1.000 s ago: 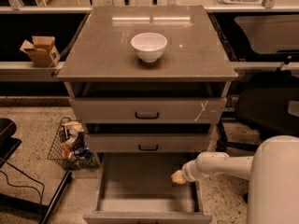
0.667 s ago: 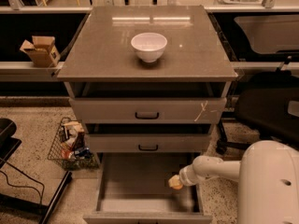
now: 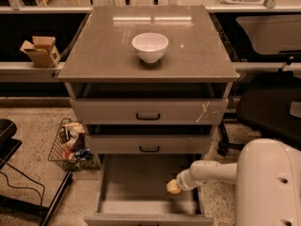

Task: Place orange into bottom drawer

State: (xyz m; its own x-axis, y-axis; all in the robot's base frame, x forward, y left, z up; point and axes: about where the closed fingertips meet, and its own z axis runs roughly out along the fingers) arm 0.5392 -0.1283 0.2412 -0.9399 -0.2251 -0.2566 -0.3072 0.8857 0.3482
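Orange (image 3: 172, 187) is pinched by the fingers of the gripper (image 3: 176, 186), lower right of frame, over the right side of the open bottom drawer (image 3: 136, 180). Floor's straight below, so only a release seems needed.

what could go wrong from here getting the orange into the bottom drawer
1. The end effector holds the orange over the right side of the bottom drawer; released there, the round fruit may roll across the flat floor.
2. The arm crosses the drawer's right wall, so lowering further might knock it.
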